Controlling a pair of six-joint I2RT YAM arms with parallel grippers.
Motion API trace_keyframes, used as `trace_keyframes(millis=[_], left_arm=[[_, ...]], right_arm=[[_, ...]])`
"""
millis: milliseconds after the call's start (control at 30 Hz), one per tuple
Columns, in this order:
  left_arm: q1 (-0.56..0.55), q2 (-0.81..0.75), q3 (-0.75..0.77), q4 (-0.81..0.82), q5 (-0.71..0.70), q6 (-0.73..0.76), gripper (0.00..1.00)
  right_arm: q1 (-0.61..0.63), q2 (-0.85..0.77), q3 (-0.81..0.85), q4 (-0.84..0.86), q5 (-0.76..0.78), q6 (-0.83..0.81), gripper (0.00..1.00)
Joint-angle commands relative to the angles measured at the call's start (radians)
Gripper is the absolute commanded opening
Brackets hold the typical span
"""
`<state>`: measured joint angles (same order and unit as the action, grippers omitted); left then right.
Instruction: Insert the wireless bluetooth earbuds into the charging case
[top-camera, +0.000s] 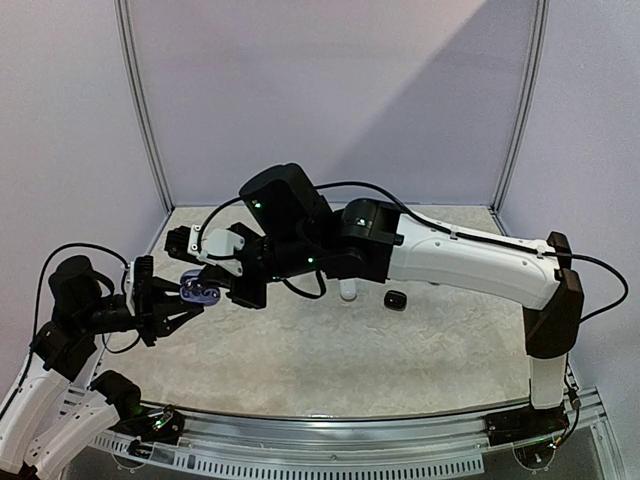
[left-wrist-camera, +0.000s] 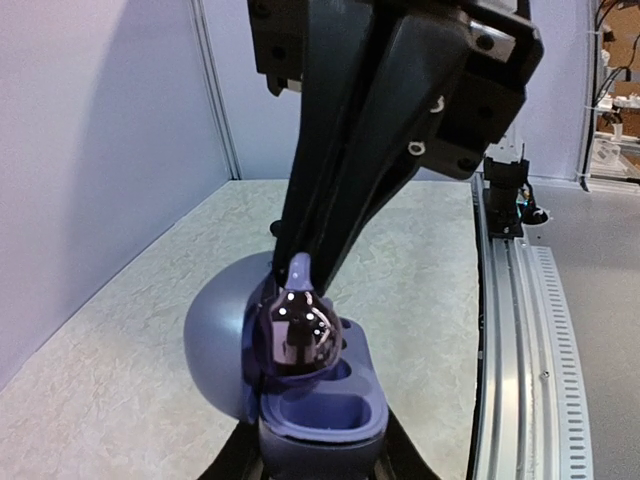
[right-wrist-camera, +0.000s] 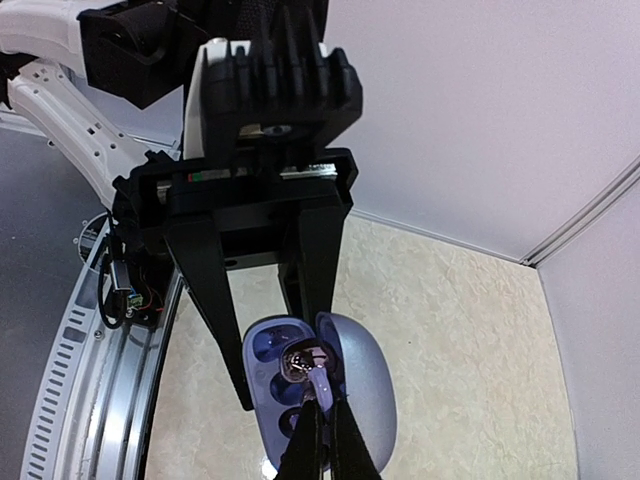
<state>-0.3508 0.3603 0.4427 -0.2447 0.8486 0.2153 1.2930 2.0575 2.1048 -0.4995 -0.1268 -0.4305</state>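
- The earbud (left-wrist-camera: 295, 335), a glossy purple one, sits at the mouth of the open charging case (left-wrist-camera: 322, 418), over the socket next to the raised lid. The socket nearer the left wrist camera is empty.
- Its long axis is tilted well over. The rounded head points down into the case and the slim stem points up into the tips of the right gripper (right-wrist-camera: 320, 420).
- The right claw is pressed together on that stem, so any remaining move looks like a short push into the case. I cannot tell whether the bud is fully seated.
- The left gripper (top-camera: 190, 303) is clamped on the case's sides and holds it off the table (top-camera: 400, 350), opening upward.
- The right arm reaches far across to the left side with its wrist bent down over the case. The left arm is folded short and low.
- A small white thing (top-camera: 347, 291) and a black one (top-camera: 396, 300) lie close together on the table.
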Motion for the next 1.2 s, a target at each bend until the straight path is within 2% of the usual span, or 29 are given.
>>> trace_keyframes(millis=[0,267,500,667,1167], left_arm=[[-0.014,-0.001,0.025,0.007,0.028,0.018,0.0],[-0.016,0.0,0.021,0.002,0.013,0.019,0.0],[-0.016,0.008,0.024,-0.004,-0.046,0.012,0.0],[-0.016,0.012,0.027,-0.014,-0.04,0.022,0.0],[-0.022,0.017,0.039,-0.069,-0.056,0.075,0.0]], right_arm=[[-0.025,0.036,0.031,-0.045,0.047,-0.011,0.0],[-0.022,0.029,0.037,-0.04,0.0,-0.006,0.0],[0.005,0.028,0.063,-0.08,0.058,-0.037,0.0],[0.006,0.045,0.072,-0.076,0.097,-0.03,0.0],[0.022,0.078,0.126,-0.119,0.052,-0.057,0.0]])
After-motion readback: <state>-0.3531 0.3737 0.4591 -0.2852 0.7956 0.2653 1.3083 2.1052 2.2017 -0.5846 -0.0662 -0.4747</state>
